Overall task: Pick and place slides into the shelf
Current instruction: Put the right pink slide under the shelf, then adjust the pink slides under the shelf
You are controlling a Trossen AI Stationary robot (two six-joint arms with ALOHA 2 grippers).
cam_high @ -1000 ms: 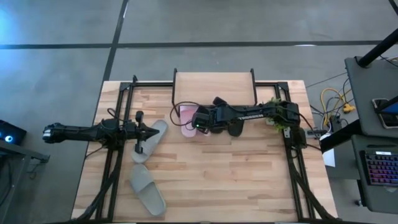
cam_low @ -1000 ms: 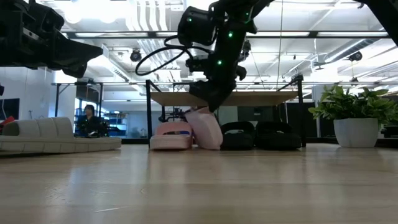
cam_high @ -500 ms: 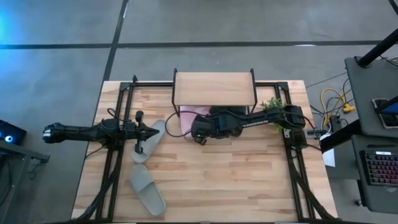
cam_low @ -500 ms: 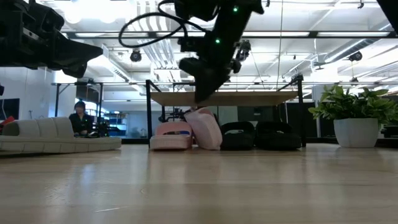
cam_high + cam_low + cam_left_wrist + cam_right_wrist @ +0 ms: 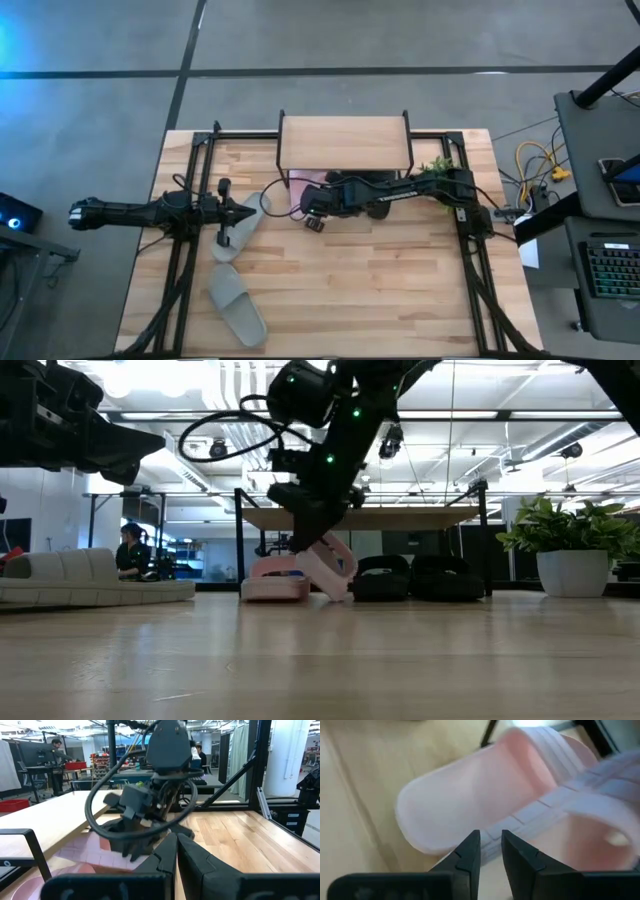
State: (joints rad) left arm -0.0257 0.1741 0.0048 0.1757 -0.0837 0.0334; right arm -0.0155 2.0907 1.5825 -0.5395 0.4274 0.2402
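Note:
My right gripper [image 5: 312, 546] [image 5: 491, 851] is low in front of the shelf [image 5: 345, 143] [image 5: 400, 517], shut on a tilted pale pink slide [image 5: 325, 570]. The other pink slide [image 5: 275, 580] [image 5: 470, 800] lies flat under the shelf, with two black slides [image 5: 385, 578] [image 5: 440, 578] to its right. My left gripper [image 5: 257, 211] [image 5: 175, 847] is shut and empty, held high over a grey-green slide [image 5: 240, 232]. The second grey-green slide [image 5: 237, 305] lies flat near the table's near left corner. My right gripper has the pale pink slide by the edge of its sole, pinched in a narrow gap between the two fingers. The fingers come slanting down from above. The slide is tilted, its upper end [image 5: 303, 558] at the fingers and its lower end [image 5: 340, 595] on the table.
A potted plant [image 5: 572, 565] [image 5: 438, 170] stands at the table's far right, beside the shelf. Black frame rails [image 5: 190, 270] [image 5: 480, 280] run along both table sides. Bare wood [image 5: 360, 290] spans the table's middle and near part. A person sits far behind the table [image 5: 130, 550].
My right gripper has moved down and toward the table's left in front of the shelf. The pink slide in it has tipped from standing almost upright to a lower slant, its lower end staying on the table.

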